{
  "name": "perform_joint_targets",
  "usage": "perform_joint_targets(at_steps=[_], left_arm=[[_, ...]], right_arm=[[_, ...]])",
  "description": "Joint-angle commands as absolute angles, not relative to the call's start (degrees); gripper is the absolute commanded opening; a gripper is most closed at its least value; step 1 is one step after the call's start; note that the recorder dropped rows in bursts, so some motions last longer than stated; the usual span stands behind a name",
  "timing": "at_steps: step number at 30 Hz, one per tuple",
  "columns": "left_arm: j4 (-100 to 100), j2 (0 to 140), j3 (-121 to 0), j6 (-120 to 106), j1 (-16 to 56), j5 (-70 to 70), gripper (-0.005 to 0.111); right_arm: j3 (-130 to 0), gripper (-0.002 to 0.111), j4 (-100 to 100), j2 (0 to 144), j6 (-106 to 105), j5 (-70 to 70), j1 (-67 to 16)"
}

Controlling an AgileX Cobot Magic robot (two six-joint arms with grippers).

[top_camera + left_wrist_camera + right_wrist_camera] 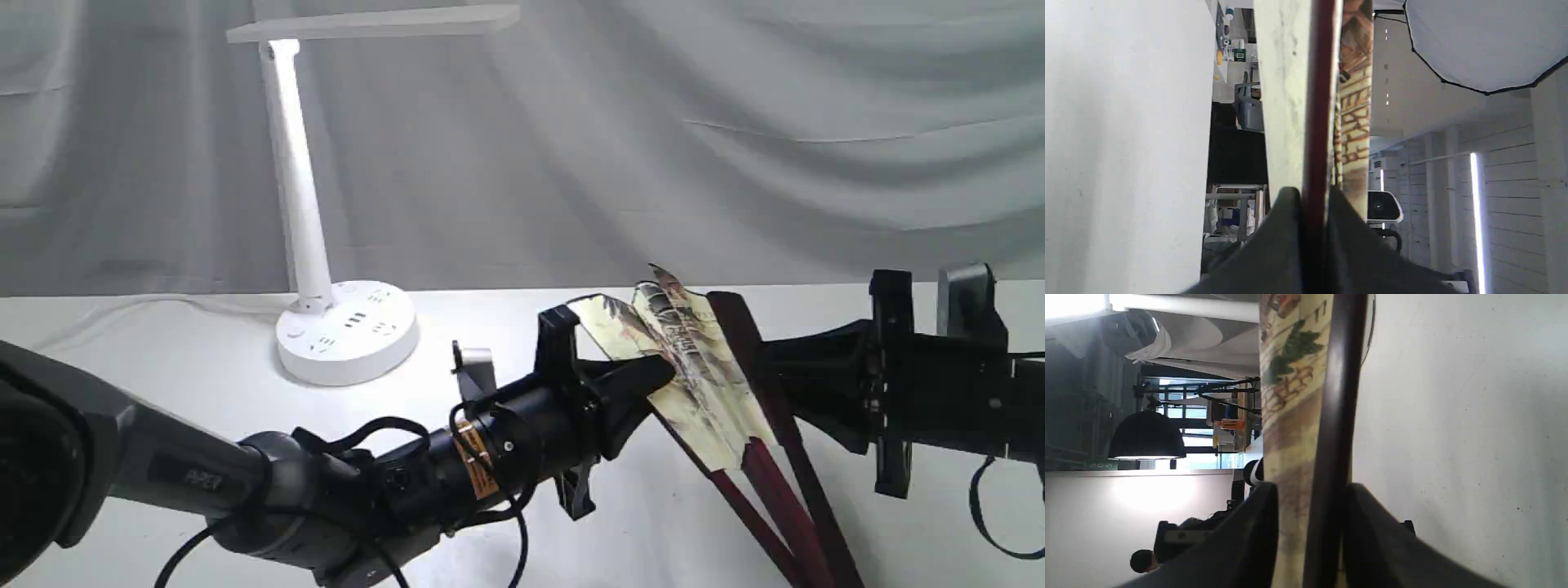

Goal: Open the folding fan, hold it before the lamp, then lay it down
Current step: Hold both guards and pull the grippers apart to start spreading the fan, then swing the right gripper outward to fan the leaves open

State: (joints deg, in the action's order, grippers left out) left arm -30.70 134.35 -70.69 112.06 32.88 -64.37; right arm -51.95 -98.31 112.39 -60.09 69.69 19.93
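Note:
The folding fan (704, 371) is held up above the table, only slightly spread, with painted cream pleats and dark maroon ribs running down to the lower right. My left gripper (653, 377) is shut on its left guard, seen as a maroon strip (1316, 122) between the fingers (1274, 241). My right gripper (771, 371) is part open around the right guard (1337, 416), with pleated paper (1290, 396) alongside it. The white lamp (302, 204) stands at the back left on its round socket base (347, 331), bar head lit.
A white table (163, 384) carries everything, with a grey draped cloth (735, 139) behind it. The lamp's white cord (163, 306) trails left along the table's back edge. A black cable (992, 514) hangs under the right arm.

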Motion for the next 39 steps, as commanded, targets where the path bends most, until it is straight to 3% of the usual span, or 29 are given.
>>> perform_joint_targets(at_steps=[1, 11, 19, 39], left_arm=[[-31.9, 134.3, -70.8, 112.5, 32.7, -64.0, 0.000], [-31.9, 134.3, -70.8, 112.4, 32.7, -64.9, 0.000], [-30.7, 134.3, -70.8, 112.2, 32.6, -65.7, 0.000], [-15.3, 134.3, -70.8, 110.7, 32.6, -68.9, 0.000]], right_arm=[[-52.1, 0.028, -97.9, 112.4, -60.8, 70.0, 18.7], [-52.1, 0.025, -98.3, 112.4, -61.2, 70.0, 17.2], [-52.1, 0.000, -98.9, 112.4, -61.2, 70.0, 17.2], [-52.1, 0.000, -99.9, 112.4, -61.3, 66.9, 17.6]])
